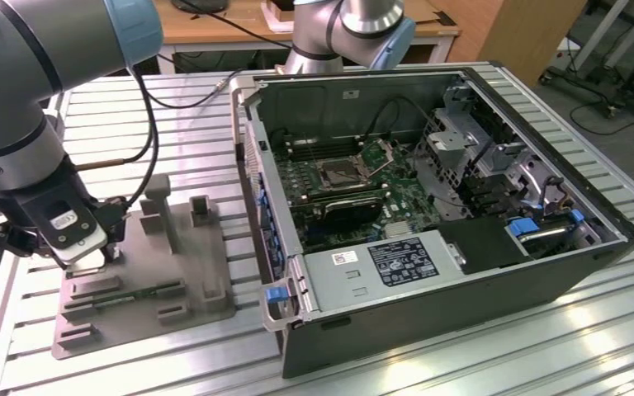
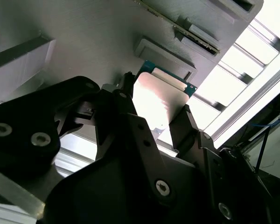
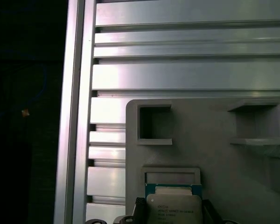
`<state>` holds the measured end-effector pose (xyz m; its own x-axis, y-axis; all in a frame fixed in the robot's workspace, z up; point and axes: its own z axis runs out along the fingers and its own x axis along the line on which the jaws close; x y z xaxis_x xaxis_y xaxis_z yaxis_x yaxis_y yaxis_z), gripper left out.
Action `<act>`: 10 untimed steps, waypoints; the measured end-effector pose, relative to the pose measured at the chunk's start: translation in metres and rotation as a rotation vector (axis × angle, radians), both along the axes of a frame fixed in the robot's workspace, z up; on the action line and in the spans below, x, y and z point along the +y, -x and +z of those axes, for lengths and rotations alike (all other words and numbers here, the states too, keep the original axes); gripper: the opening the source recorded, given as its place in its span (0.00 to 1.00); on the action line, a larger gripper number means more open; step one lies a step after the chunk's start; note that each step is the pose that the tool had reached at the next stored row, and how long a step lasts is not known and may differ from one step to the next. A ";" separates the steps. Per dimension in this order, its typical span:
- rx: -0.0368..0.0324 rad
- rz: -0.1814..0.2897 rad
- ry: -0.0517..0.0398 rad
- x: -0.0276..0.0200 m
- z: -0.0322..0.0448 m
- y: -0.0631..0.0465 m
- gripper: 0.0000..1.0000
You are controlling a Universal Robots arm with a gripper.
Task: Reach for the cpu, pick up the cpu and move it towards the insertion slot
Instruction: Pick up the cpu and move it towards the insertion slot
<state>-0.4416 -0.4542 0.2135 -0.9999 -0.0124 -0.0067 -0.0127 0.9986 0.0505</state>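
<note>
The cpu (image 2: 155,95), a thin square chip with a silvery top and a green rim, sits between my gripper's (image 2: 156,103) two dark fingers (image 2: 184,125), which press on opposite edges. In the first wrist view the cpu (image 3: 172,205) hangs just off a shallow square recess of the grey tray (image 3: 214,154), with my gripper (image 3: 172,213) shut around it. In the exterior view my gripper (image 1: 83,256) is low over the tray's (image 1: 191,285) left end. The insertion slot (image 1: 342,172), a silver-framed socket with its flap raised, lies inside the open computer case, near the exterior view's middle.
The open computer case (image 1: 428,272) takes up the exterior view's right half, its near wall standing between tray and socket. The tray carries upright posts (image 1: 154,210) and a narrow green circuit strip (image 1: 130,294). A ribbed metal table (image 1: 163,363) lies underneath. A second arm's base (image 1: 350,33) stands behind the case.
</note>
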 end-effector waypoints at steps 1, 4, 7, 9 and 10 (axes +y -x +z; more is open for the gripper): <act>0.0001 0.000 0.0001 0.0000 0.0002 0.000 0.55; 0.0002 0.000 0.0002 0.0000 0.0004 0.000 0.55; 0.0002 0.000 0.0001 0.0000 0.0004 0.000 0.55; 0.0004 0.000 0.0003 0.0000 0.0010 0.000 0.55; 0.0007 0.000 0.0005 0.0000 0.0017 0.000 0.55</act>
